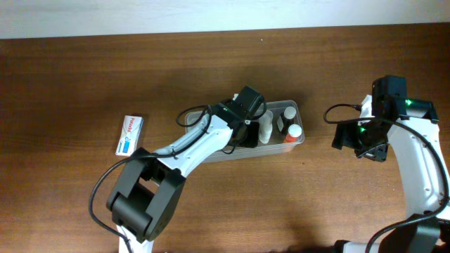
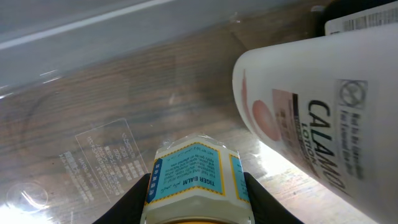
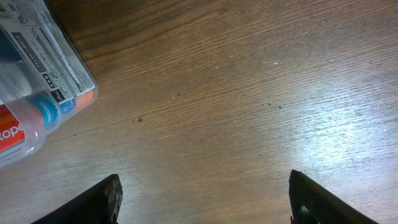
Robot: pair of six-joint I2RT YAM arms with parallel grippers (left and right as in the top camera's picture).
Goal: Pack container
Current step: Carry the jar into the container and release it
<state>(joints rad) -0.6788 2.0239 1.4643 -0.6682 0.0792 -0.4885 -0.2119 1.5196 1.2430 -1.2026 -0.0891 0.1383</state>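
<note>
The clear plastic container lies in the middle of the table with several small bottles in it. My left gripper is inside the container and shut on a small Tiger Balm jar with a blue and yellow label, held over the clear container floor. A white Calamine lotion bottle lies just to the jar's right. My right gripper is open and empty over bare wood, right of the container; the container's corner shows at the upper left of its view.
A small blue and white box lies on the table left of the container. A white-capped orange bottle and a white bottle stand in the container's right end. The table is dark wood.
</note>
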